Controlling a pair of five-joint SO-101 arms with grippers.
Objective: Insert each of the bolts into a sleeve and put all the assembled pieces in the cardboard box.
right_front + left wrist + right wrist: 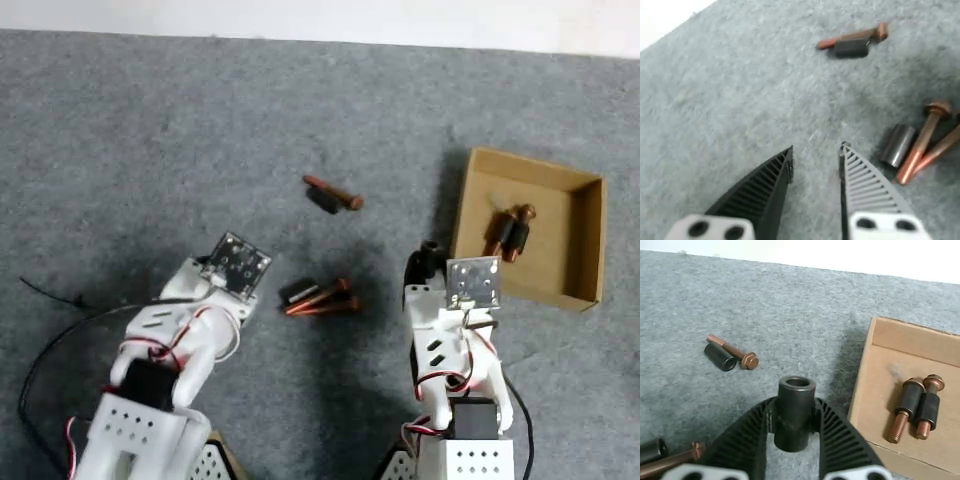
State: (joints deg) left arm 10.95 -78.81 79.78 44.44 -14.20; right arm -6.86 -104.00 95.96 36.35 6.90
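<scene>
Two assembled pieces (510, 232) are seen lying side by side inside the cardboard box (590, 240), which is set at about three o'clock on the grey surface (150, 130). Over to the right gripper (430, 262): it is found just off the box's nine o'clock wall, pinched around a black sleeve (796, 390), whose open end is pointed out past the fingertips. Near the middle of the surface, a loose sleeve (300, 293) is laid beside two copper bolts (318, 298), and the three are packed close together. At twelve o'clock from that cluster, a single bolt (335, 193) is laid with a further sleeve (322, 203) touching its shank, alongside it rather than slid over it. The left gripper (816, 155) is held above bare surface at nine o'clock of the cluster, with its jaws spread apart and nothing caught between them. A thin black cable (45, 295) is trailed across the surface at nine o'clock of the left arm.
</scene>
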